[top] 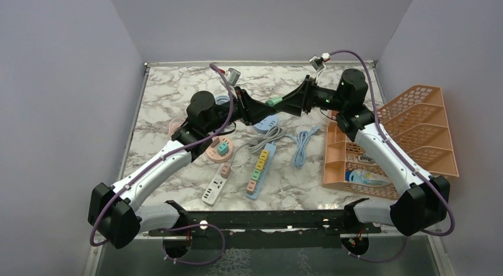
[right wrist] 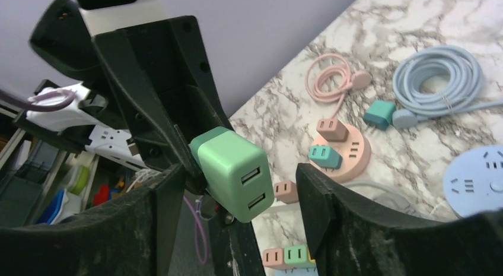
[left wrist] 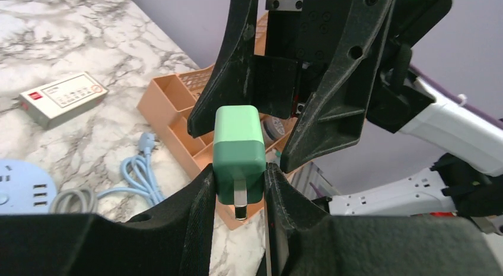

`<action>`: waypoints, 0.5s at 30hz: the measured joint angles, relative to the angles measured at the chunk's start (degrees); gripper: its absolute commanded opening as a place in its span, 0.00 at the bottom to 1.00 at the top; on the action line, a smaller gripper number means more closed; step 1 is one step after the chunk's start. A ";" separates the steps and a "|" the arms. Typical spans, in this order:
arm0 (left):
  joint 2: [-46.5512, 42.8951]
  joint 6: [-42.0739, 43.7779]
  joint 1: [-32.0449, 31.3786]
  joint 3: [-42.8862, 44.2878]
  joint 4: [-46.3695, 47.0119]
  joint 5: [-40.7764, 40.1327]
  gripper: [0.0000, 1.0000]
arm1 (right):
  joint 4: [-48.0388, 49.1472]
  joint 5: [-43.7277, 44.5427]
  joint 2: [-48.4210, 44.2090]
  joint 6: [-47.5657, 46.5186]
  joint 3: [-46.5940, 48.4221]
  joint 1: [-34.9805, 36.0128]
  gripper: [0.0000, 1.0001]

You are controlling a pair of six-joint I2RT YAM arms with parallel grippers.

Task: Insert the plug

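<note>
The plug [top: 274,101] is a small green block with two USB ports on one face and metal prongs on the other. It hangs in mid-air above the back of the table, between the two arms. My left gripper [left wrist: 240,187] is shut on its darker green prong end [left wrist: 238,163]. My right gripper [right wrist: 237,181] stands open around the port end of the plug [right wrist: 234,172], with a clear gap to its right finger [right wrist: 332,216]. In the left wrist view the right gripper's black fingers [left wrist: 332,98] straddle the plug from above.
Below lie a round pink power strip [top: 218,150] with small plugs in it, a long blue strip [top: 261,169] with coloured plugs, a white strip [top: 215,190] and a round blue strip [top: 265,123]. Loose blue cable [top: 302,145] lies mid-table. An orange basket [top: 415,127] stands at the right.
</note>
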 measured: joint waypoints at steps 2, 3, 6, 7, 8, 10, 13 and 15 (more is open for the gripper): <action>0.00 -0.74 0.09 0.07 0.83 1.86 0.08 | 4.81 -0.61 -1.57 2.97 -2.58 0.00 0.60; -0.02 -1.01 0.11 0.09 1.16 2.34 0.08 | 6.91 -0.83 -2.16 4.33 -3.54 0.00 0.57; -0.02 -1.70 0.22 0.11 2.21 3.56 0.08 | 13.70 -1.57 -3.17 8.63 -5.84 0.00 0.49; -0.04 -2.21 0.31 0.11 2.75 4.00 0.08 | 15.54 -1.81 -3.26 10.01 -6.27 0.00 0.46; -0.11 -2.54 0.39 0.13 3.28 4.35 0.08 | 17.27 -2.05 -3.26 11.15 -6.60 0.00 0.42; -0.35 -3.17 0.48 0.28 4.24 5.03 0.08 | 20.37 -2.43 -3.26 13.88 -6.97 -0.09 0.37; -0.94 -3.82 0.50 0.79 5.33 5.51 0.08 | 24.50 -3.02 -3.23 17.05 -6.99 -0.24 0.35; -1.42 -4.26 0.57 0.81 6.25 5.86 0.08 | 26.91 -3.50 -3.19 18.78 -6.99 -0.24 0.42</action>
